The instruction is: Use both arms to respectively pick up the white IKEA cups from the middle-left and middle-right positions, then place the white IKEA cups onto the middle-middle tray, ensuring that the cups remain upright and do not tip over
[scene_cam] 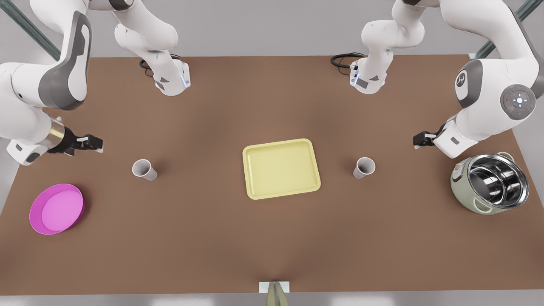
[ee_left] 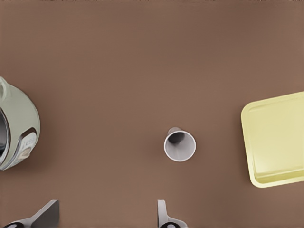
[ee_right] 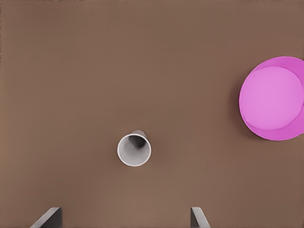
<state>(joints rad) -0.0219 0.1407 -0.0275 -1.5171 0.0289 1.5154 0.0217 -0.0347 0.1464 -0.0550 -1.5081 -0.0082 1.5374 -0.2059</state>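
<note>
Currently: two white cups upright on the bench, flanking the yellow tray.
Left end effector wide, above pot-side cup; right end effector wide, above plate-side cup.

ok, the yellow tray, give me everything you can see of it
The tray is a pale yellow rectangle with rounded corners and a low raised rim, matte and plastic-looking. It lies flat on the brown table, near the middle, turned slightly askew to the table edges. Nothing is on it or touching it. A white cup stands upright on either side, at the front view's left and right, both well clear.
</note>
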